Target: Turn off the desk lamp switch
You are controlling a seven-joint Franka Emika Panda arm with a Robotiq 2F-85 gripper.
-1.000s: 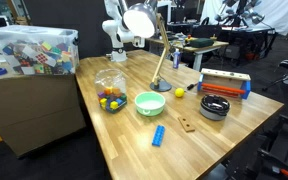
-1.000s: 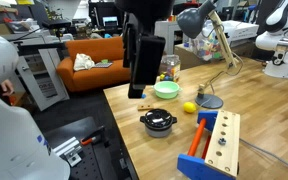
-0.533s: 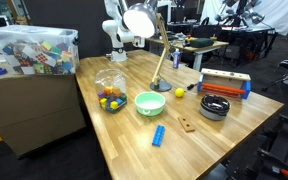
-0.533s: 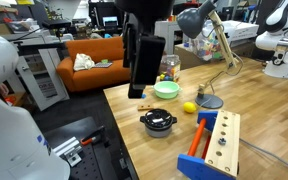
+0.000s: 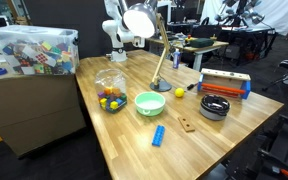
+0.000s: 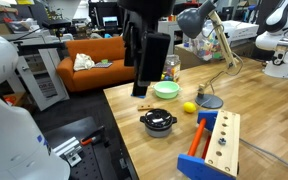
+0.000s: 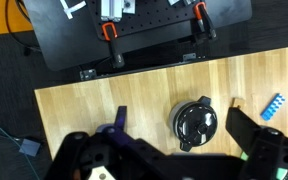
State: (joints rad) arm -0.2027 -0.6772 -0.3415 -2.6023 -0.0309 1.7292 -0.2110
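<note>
The desk lamp has a round silver-grey dome head (image 5: 139, 20), a thin slanted wooden arm and a small round base (image 5: 161, 87) on the wooden table (image 5: 124, 140). It also shows in an exterior view, head (image 6: 194, 20) and base (image 6: 209, 101). My gripper (image 6: 150, 62) hangs high above the table, well away from the lamp base. In the wrist view the gripper (image 7: 179, 125) is open and empty, with its fingers wide apart above a black pot (image 7: 195, 124). The lamp switch is not visible.
On the table are a green bowl (image 5: 150, 103), a yellow ball (image 5: 179, 93), the black pot (image 5: 214, 107), a blue block (image 5: 158, 135), an orange and blue toy box (image 5: 225, 83) and a clear tub of coloured balls (image 5: 110, 95). A cardboard box (image 5: 29, 110) stands beside the table.
My gripper has shifted slightly sideways towards the lamp. Nothing on the table has moved.
</note>
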